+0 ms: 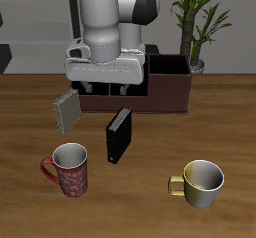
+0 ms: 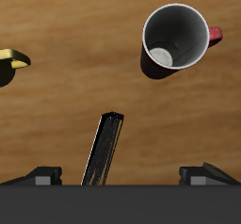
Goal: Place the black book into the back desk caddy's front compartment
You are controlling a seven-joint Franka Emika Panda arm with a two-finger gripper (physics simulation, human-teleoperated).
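Wooden table [image 1: 140,212] holds 2 mugs, 1 black book [image 1: 118,136], released claw [image 2: 120,176] above.

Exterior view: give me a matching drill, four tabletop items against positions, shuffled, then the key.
Items:
1 black book
2 grey book
3 red mug
4 yellow mug

Positions:
A nearest the table's front edge, apart from the other items
B standing in front of the back desk caddy's left end
C standing upright mid-table, under the gripper
D in front of the grey book, beside the black book

Pairs: 1-C, 2-B, 3-D, 4-A
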